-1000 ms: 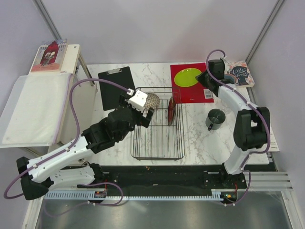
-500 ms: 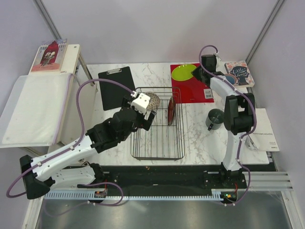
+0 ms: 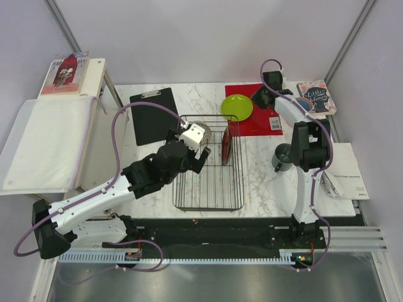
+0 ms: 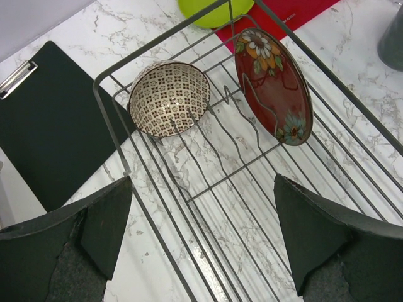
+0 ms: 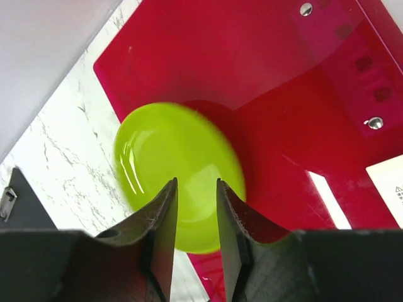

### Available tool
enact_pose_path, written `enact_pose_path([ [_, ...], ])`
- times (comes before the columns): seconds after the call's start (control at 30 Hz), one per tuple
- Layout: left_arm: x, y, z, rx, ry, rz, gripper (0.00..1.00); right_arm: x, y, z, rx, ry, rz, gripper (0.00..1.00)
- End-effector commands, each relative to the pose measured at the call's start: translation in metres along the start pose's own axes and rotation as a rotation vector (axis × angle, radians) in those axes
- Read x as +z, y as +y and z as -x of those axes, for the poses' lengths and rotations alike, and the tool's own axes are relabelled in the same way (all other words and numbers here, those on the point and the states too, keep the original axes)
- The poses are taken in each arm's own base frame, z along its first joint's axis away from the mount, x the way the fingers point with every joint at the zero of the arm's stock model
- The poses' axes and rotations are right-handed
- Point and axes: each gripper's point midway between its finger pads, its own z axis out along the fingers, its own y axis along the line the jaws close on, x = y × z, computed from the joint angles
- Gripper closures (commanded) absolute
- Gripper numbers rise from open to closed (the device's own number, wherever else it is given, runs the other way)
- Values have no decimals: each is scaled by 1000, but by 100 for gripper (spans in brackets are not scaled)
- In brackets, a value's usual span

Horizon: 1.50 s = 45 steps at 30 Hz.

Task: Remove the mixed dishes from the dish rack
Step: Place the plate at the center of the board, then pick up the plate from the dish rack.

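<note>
Letting go of the near rim of the lime-green plate [image 5: 182, 151], the right tool [image 5: 196, 185] was opening w/ a clear band of green showing btwn its fingers. The plate lay at the far end of the tabletop [image 3: 264, 182], partly over the left edge of the red board [image 5: 302, 94] and just beyond the far rim of the dish rack [image 3: 208, 208]. It was set down on the surface, not held up.

The left tool [image 4: 201, 182] was released, fingers spread wide, hovering over the rack's far-left part and touching nothing. Inside the rack, the beige mesh-patterned bowl [image 4: 170, 97] lay tipped on its side in the far-left corner. The dark red patterned plate [image 4: 272, 85] stood on edge in the tines beside it. The grey mug [image 3: 284, 157] was already out, on the tabletop right of the rack.

Risks, as judged:
- The rim-only pinch was thin, so the plate could swivel or slip, esp. if swung fast.
- Set down astride the board's edge, it would rock.
- Moved low toward the rack, the right tool could clip the rim wire.
- A left-tool finger could catch a bar going down, jolt the rack & topple the red plate.
- The bowl's round wall could squirt out of a poor pinch.
</note>
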Motion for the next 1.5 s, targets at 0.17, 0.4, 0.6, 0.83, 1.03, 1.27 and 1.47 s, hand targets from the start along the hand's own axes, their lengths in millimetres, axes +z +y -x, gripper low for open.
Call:
enact_pose_path([
  [0.17, -2, -4, 13, -75, -21, -19, 1, -33, 16, 15, -3, -24, 46, 53],
  [0.4, 3, -13, 10, -91, -3, -51, 1, -108, 51, 20, 84, -59, 264, 52],
  [0.6, 19, -31, -1, -8, 1, -119, 1, -213, 103, -23, 95, 48, 639, 52],
  [0.83, 44, -54, 5, 25, -8, -173, 1, -290, 99, -79, -55, 81, 757, 51],
  [1.03, 65, -68, 25, -5, -82, -175, 1, -308, 72, -98, -96, 87, 738, 50],
  [1.27, 93, -82, 28, -13, -98, -168, 1, -315, 50, -107, -133, 99, 705, 50],
  [1.47, 121, -90, 14, -4, -74, -133, 1, -328, 43, -104, -141, 77, 706, 50],
])
